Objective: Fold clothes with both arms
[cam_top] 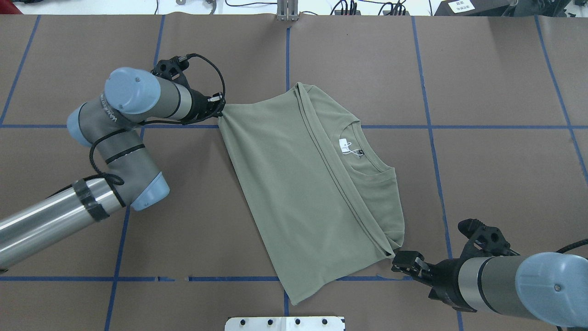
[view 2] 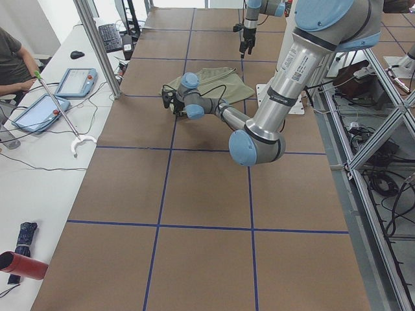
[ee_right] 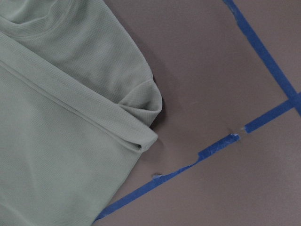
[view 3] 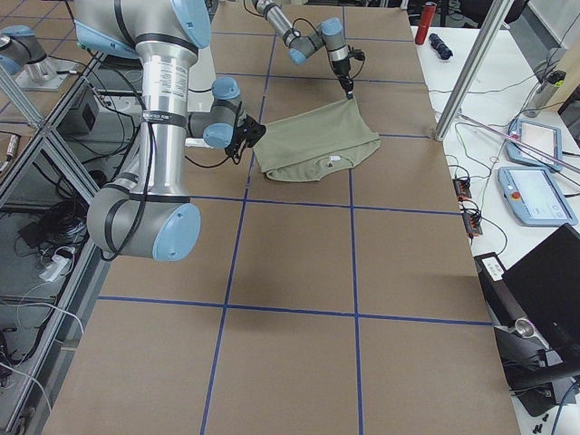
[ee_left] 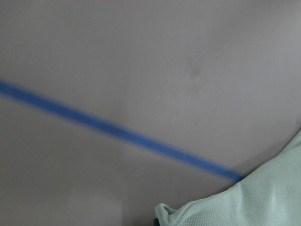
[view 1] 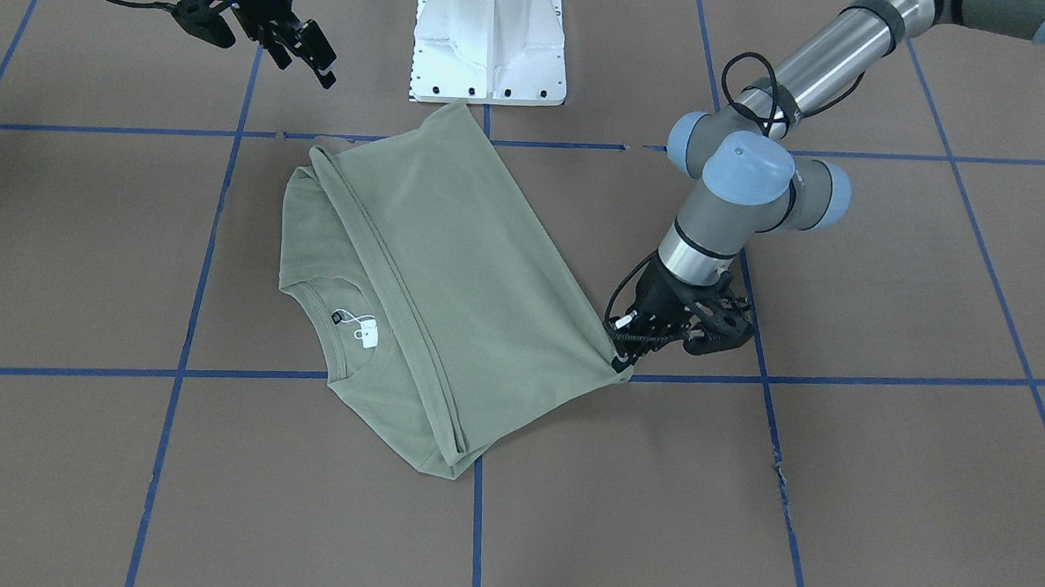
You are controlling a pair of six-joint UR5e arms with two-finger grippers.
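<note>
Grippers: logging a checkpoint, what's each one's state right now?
Left gripper: shut on a corner of the sage-green knit shirt.
Right gripper: open, holding nothing.

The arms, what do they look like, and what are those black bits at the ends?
Round silver tubes joined by grey joints with light-blue caps. The left arm shows black lettering, a black band and a looping black cable. The left gripper and right gripper are black open-frame pieces with short fingers.

A sage-green, finely knit shirt point(cam_top: 303, 193) is marked by a white hang tag point(cam_top: 344, 145). The table point(cam_top: 496, 193) is covered in brown and gridded with blue tape point(cam_top: 482, 127). The left arm point(cam_top: 41, 216) and right arm point(cam_top: 487, 278) are finished silver-grey, capped light blue.
</note>
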